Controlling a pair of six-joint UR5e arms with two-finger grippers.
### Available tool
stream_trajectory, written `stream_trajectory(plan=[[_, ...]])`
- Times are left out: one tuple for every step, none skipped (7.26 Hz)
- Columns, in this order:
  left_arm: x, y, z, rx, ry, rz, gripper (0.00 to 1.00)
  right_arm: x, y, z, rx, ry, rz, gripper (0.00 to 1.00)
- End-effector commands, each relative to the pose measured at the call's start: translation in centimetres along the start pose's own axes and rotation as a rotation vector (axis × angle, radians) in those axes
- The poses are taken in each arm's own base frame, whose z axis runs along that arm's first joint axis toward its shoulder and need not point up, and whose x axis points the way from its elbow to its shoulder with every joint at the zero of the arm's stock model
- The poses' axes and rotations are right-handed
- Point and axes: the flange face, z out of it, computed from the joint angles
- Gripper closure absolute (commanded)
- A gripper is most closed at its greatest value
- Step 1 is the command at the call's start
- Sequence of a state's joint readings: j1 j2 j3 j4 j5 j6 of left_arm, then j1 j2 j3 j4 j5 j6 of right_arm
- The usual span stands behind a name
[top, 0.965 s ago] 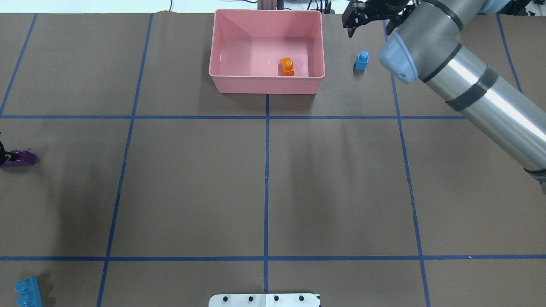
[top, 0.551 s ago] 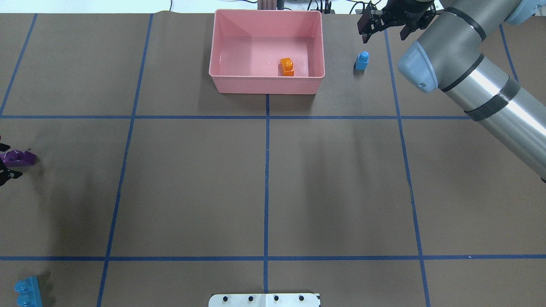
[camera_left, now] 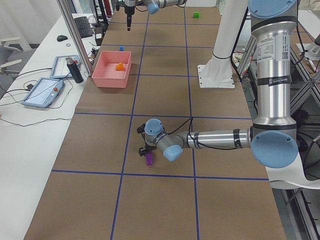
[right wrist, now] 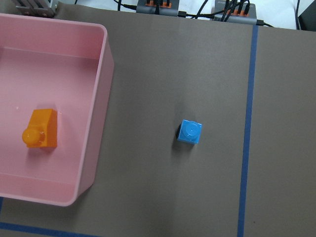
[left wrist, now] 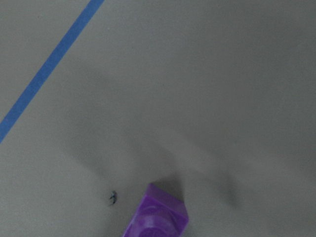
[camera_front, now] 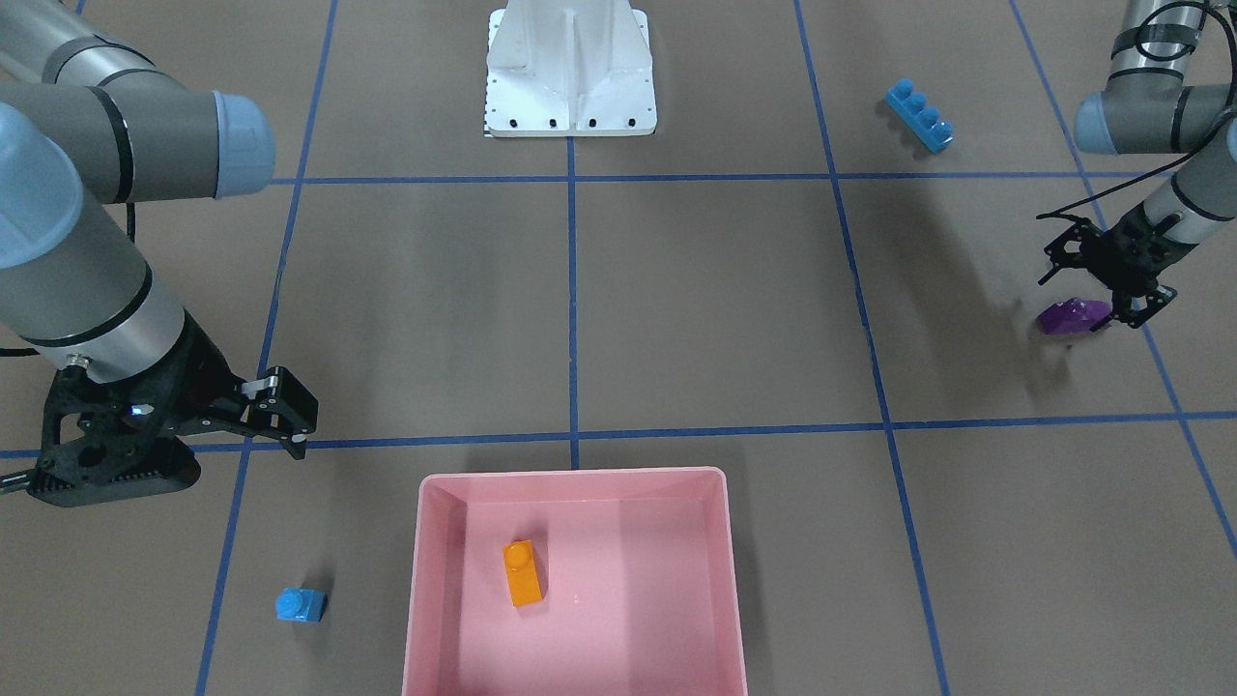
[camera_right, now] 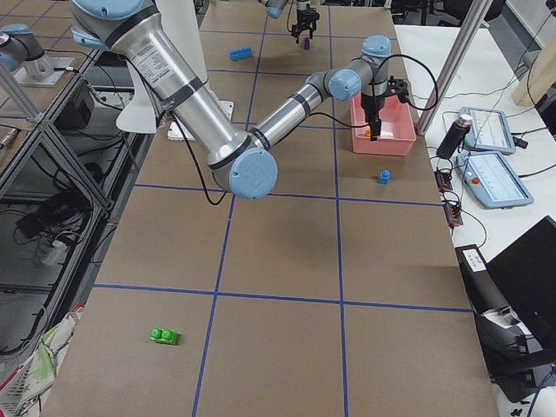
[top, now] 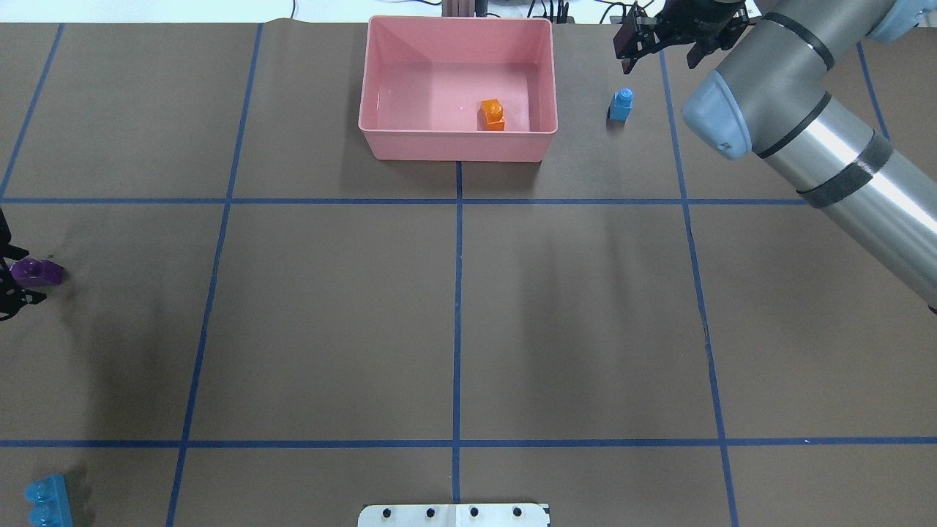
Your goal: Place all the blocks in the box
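Observation:
The pink box (top: 457,143) stands at the far middle of the table with the orange block (top: 492,115) inside; box (camera_front: 427,580) and orange block (camera_front: 522,572) also show in the front view. The tiny blue block (top: 621,105) stands right of the box. My right gripper (top: 659,60) is open and empty, above and just beyond it. My left gripper (top: 18,277) is open, fingers either side of the purple block (top: 35,272), which lies on the table. The long blue block (top: 45,501) is near left. The green block (camera_right: 162,335) lies far off on my right.
The white base plate (top: 454,514) sits at the near middle edge. Blue tape lines grid the brown table cover. Tablets and a cable (camera_right: 486,174) lie on the white bench beyond the box.
My right gripper has moved slightly right, still beyond the tiny blue block. My left gripper's fingers have stayed open around the purple block.

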State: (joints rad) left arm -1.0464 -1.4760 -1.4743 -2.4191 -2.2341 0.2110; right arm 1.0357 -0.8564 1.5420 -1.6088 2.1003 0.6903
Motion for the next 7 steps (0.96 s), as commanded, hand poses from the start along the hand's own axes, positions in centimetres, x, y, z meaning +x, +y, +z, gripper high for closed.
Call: stream_trajectory(plan=[[-0.01,-0.47,-0.21,0.009,-0.002,0.048,0.32,-0.18,0.01,0.0,0.0,-0.001,0.0,0.0],[-0.17,-1.22,-0.23,0.015,-0.005,0.055,0.29,-0.43,-0.09,-0.22,0.004,-0.004,0.004,0.0],[-0.22,-1.1,-0.14,0.013,-0.005,0.053,0.29,-0.57,-0.07,-0.22,0.003,-0.005,0.006,0.0],[-0.23,-1.1,-0.14,0.013,-0.006,0.053,0.29,-0.57,-0.07,-0.22,0.003,-0.005,0.006,0.0],[-0.28,-0.85,-0.03,0.008,-0.006,0.049,0.31,-0.65,-0.1,-0.28,0.004,-0.005,0.005,0.0],[-0.28,-0.75,-0.02,0.006,-0.008,0.047,0.49,-0.74,-0.06,-0.24,0.004,-0.007,0.004,0.0],[-0.39,-0.71,-0.07,0.005,-0.015,0.044,0.82,-0.51,0.04,-0.03,0.001,-0.004,0.004,0.0]])
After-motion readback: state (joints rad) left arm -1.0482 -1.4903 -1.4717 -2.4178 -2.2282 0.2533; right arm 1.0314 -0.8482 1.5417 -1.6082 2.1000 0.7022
